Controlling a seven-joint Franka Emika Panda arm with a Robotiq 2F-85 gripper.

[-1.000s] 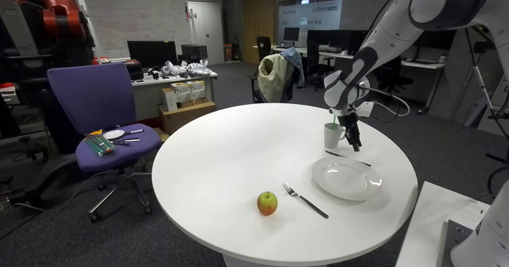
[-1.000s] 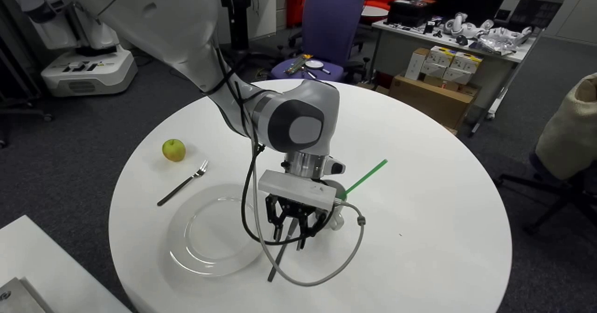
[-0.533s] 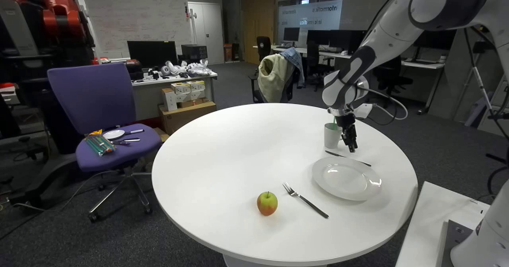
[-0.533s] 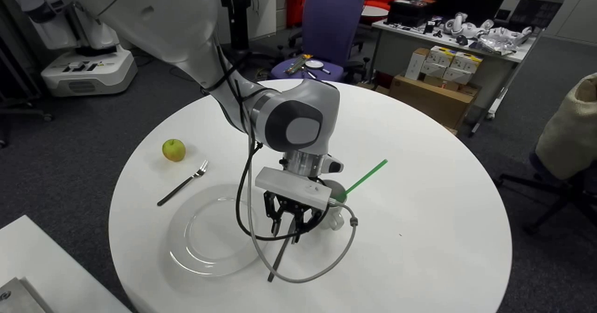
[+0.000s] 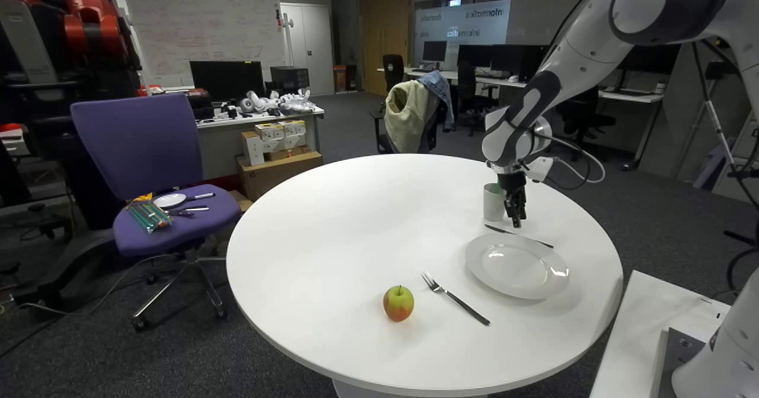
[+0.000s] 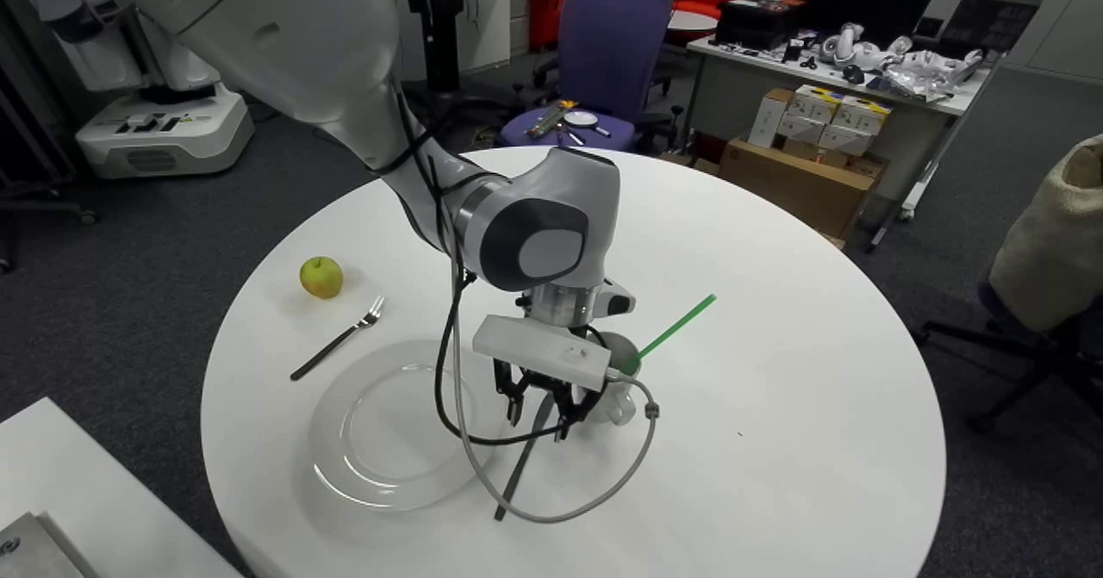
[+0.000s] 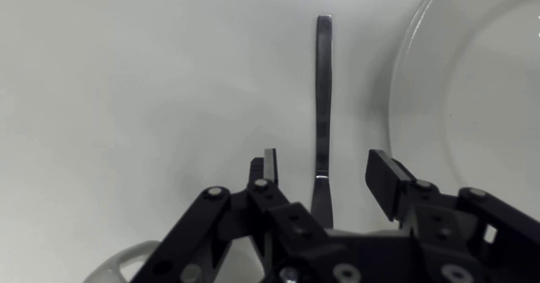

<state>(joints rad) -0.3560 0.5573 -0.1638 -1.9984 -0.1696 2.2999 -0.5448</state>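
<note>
My gripper (image 7: 323, 163) is open and empty, pointing down above the table knife. In the wrist view the dark metal knife (image 7: 324, 84) runs between the two fingers, touching neither; its blade end is partly hidden by the gripper. The knife also shows in both exterior views (image 5: 538, 242) (image 6: 517, 479). A white mug (image 5: 493, 203) with a green straw (image 6: 676, 332) stands close beside the gripper, partly hidden by it; its handle (image 7: 109, 270) shows at the wrist view's bottom edge. A white plate (image 5: 516, 266) lies on the knife's other side, near one finger.
A fork (image 5: 456, 299) and a green-red apple (image 5: 398, 303) lie past the plate on the round white table (image 5: 332, 238). A cable loop (image 6: 560, 519) hangs from the wrist over the knife. A purple chair (image 5: 139, 149) stands beyond the table.
My gripper has moved a short way along the knife toward the mug, now hiding more of the mug in an exterior view. The jaws stay open. The objects on the table have not moved.
</note>
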